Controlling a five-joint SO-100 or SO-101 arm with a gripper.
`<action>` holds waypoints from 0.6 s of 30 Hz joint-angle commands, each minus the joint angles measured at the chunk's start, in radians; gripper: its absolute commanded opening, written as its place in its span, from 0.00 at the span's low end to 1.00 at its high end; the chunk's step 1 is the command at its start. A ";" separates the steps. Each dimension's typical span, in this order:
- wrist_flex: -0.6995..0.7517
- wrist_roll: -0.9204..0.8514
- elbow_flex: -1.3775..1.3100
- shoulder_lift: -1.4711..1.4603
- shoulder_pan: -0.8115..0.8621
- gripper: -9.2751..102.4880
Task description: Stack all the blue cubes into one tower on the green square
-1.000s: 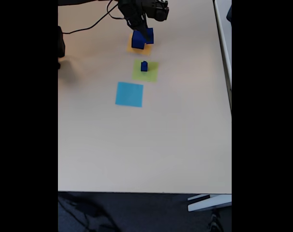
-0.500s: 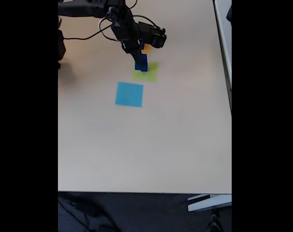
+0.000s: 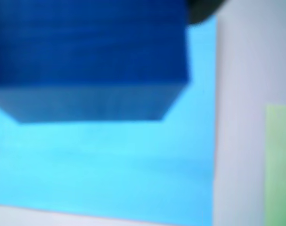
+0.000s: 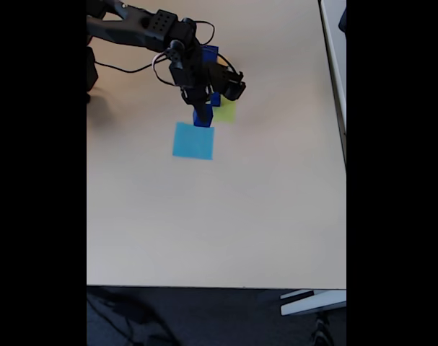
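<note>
black two-finger gripper [image 4: 202, 108] fingers pinching a dark royal-blue solid cube [image 4: 203, 116], held over the top edge of the flat light-blue paper square [image 4: 193, 140] on the beige surface [image 4: 226, 216]. flat lime-green paper square [image 4: 226, 110] just right of the fingers in the fixed view, partly hidden. another blue cube [image 4: 210, 52] behind the arm.

Beige table [image 4: 219, 216]: light-blue paper square [image 4: 193, 141], green square [image 4: 226, 111], blue cube [image 4: 210, 53] near arm.

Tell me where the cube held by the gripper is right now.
In the fixed view the blue cube hangs in the gripper at the top edge of the light-blue square, left of the green square.
</note>
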 commanded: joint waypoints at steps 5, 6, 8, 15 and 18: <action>-0.123 0.029 0.135 0.083 0.003 0.16; -0.130 0.029 0.144 0.089 0.005 0.16; -0.138 0.028 0.164 0.100 0.011 0.16; -0.158 0.026 0.196 0.121 0.032 0.16; -0.160 0.026 0.195 0.126 0.046 0.16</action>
